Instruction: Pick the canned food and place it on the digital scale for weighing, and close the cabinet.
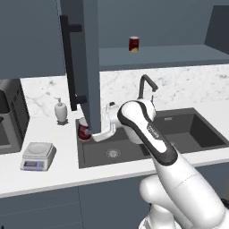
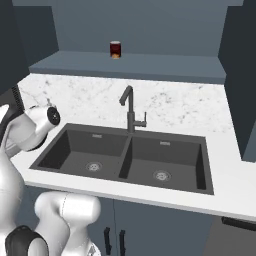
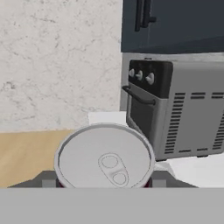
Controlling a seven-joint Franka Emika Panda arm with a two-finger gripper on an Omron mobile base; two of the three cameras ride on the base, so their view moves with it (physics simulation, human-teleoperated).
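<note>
The canned food (image 1: 82,131), dark red with a silvery pull-tab top (image 3: 105,157), sits between the fingers (image 3: 46,180) of my gripper (image 3: 104,180), which is shut on it. In the left base view the gripper (image 1: 89,133) holds the can at the sink's left rim, partly hidden behind the open cabinet door (image 1: 91,67) with its black bar handle (image 1: 69,62). The digital scale (image 1: 38,155) rests on the counter to the front left of the can, its platform bare. The cabinet's shelf (image 2: 125,65) is exposed.
A second dark-red can (image 1: 133,44) with an orange mark stands on the cabinet shelf. A white soap dispenser (image 1: 61,110) stands behind the scale. The double sink (image 2: 130,157) and black faucet (image 2: 129,107) lie to the right. A toaster oven (image 3: 175,109) stands on the left counter.
</note>
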